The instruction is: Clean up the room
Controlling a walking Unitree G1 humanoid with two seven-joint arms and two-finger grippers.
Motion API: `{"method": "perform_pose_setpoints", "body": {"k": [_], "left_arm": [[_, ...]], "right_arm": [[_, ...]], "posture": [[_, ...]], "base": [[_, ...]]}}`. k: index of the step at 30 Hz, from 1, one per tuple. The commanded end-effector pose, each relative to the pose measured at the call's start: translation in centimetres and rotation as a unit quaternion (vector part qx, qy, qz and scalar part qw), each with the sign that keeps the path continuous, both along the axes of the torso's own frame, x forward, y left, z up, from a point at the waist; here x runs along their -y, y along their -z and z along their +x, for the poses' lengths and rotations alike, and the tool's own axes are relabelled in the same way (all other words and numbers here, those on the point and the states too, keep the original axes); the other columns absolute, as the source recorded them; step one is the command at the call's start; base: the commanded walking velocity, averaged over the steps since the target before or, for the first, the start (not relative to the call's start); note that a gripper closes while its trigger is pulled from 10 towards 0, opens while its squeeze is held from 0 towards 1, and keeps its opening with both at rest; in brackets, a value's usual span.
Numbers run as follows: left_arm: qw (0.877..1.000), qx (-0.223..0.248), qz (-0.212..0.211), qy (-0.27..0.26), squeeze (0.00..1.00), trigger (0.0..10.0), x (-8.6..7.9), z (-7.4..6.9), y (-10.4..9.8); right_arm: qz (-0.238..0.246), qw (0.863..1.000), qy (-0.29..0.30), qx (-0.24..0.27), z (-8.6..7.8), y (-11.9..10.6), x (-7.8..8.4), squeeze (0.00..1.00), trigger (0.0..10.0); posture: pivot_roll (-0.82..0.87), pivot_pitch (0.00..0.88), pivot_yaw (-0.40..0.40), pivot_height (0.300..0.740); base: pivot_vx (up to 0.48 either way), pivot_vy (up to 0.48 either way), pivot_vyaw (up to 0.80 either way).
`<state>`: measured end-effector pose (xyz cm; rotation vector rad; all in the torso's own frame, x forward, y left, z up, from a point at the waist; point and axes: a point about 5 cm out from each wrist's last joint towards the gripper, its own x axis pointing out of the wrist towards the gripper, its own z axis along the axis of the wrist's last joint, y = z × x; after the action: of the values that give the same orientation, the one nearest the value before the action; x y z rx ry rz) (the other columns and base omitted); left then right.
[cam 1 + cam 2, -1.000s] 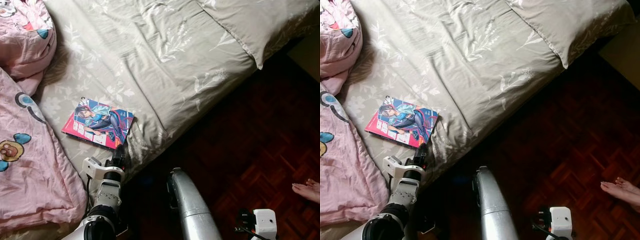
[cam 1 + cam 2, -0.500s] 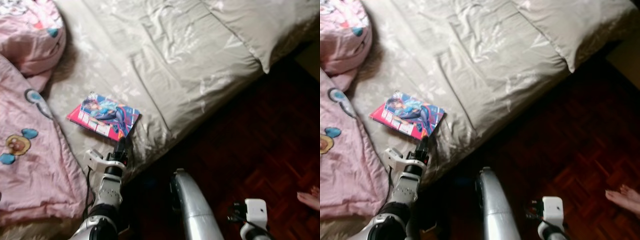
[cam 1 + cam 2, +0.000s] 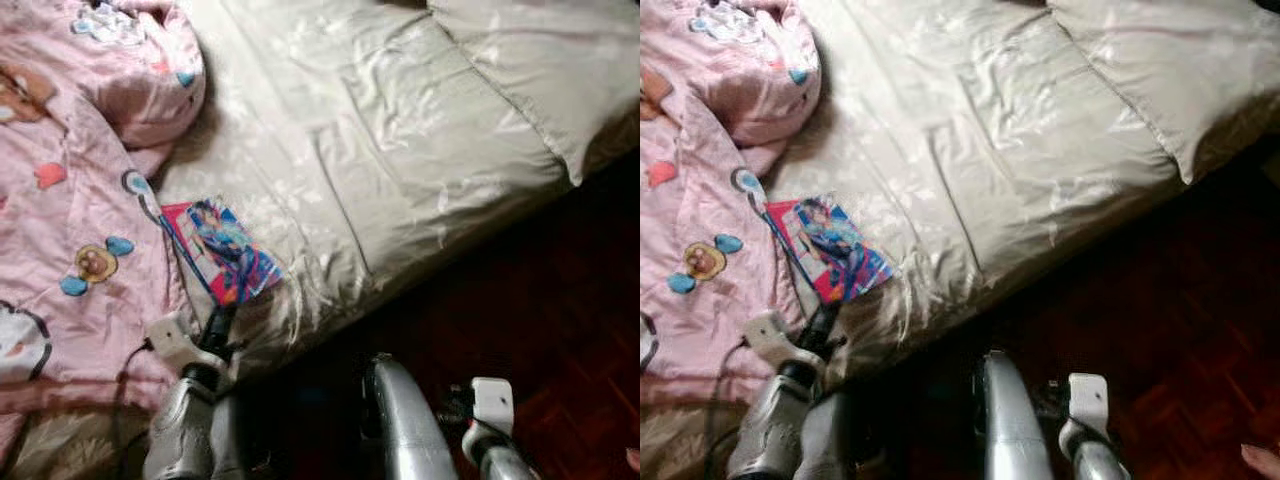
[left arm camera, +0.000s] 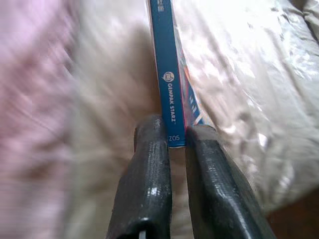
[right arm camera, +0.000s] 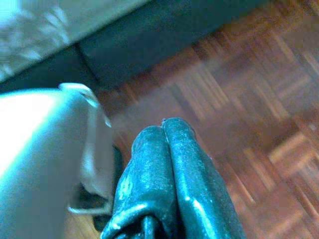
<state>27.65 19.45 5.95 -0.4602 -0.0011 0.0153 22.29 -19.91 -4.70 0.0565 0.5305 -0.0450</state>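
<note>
the left gripper [image 4: 175,134] pinches the thin blue-spined comic book [image 3: 228,252] at its six o'clock corner; it should lift slowly, since this edge grip may slip.

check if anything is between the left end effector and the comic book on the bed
Nothing visible is. The left end effector already has the comic book by its near end: in the left wrist view the blue spine sits between the two black fingers. The pink blanket lies beside it, not between.

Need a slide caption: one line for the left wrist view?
Left tool closed on the blue spine of a comic book, above the beige bedsheet.
</note>
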Motion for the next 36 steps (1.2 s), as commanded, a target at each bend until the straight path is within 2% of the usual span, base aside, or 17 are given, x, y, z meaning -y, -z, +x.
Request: {"method": "perform_pose_setpoints", "body": {"k": [1,4,5,6,7,9,27,32,36], "left_arm": [[0.999,0.014,0.039,-0.009,0.0,10.0,-0.6,-0.3,-0.8],[0.998,0.015,0.062,-0.018,0.0,10.0,-0.8,-0.5,-1.1],[0.998,0.013,0.064,-0.022,0.0,10.0,-0.8,-0.7,-1.1],[0.998,0.013,0.064,-0.022,0.0,10.0,-0.8,-0.7,-1.1],[0.998,0.01,0.063,-0.023,0.0,10.0,-0.8,-0.7,-1.1],[0.998,0.009,0.063,-0.018,0.0,10.0,-0.5,-0.5,-1.2],[0.994,-0.017,0.109,0.007,0.0,10.0,0.6,-0.1,-1.2],[0.992,-0.031,0.122,0.004,0.0,10.0,0.5,-0.4,-0.6],[0.987,-0.043,0.157,0.006,0.0,10.0,0.3,-0.6,-0.2]], "right_arm": [[0.012,0.999,0.015,-0.035,-1.7,1.2,-0.1,0.0,10.0],[0.015,0.999,0.018,-0.032,-1.3,1.1,-0.4,0.0,10.0],[0.013,1.0,0.012,0.002,0.1,0.1,-0.8,0.0,10.0],[0.013,1.0,0.012,0.002,0.1,0.1,-0.8,0.0,10.0],[0.014,0.999,0.003,0.053,2.0,-1.5,-1.3,0.0,10.0],[0.015,0.998,0.003,0.063,2.6,-1.9,-1.5,0.0,10.0],[0.022,0.999,0.015,0.041,2.0,-1.3,-1.7,0.0,10.0],[0.017,0.999,0.015,0.022,1.4,-0.7,-1.5,0.0,10.0],[0.009,1.0,0.019,0.004,0.9,-0.3,-1.4,0.0,10.0]], "posture": [[-0.04,0.214,-0.003,0.621],[-0.04,0.205,0.008,0.621],[-0.03,0.2,0.015,0.621],[-0.03,0.2,0.015,0.621],[-0.03,0.197,0.02,0.621],[-0.03,0.194,0.026,0.626],[-0.02,0.172,0.047,0.736],[-0.02,0.159,0.047,0.74],[-0.02,0.149,0.047,0.74]], "base": [[0.0,0.0,0.0],[0.0,0.0,0.0],[0.0,0.0,0.0],[0.0,0.0,0.0],[0.0,0.0,0.0],[0.0,0.0,0.0],[0.0,0.0,0.0],[0.0,0.0,0.0],[0.0,0.0,0.0]]}}
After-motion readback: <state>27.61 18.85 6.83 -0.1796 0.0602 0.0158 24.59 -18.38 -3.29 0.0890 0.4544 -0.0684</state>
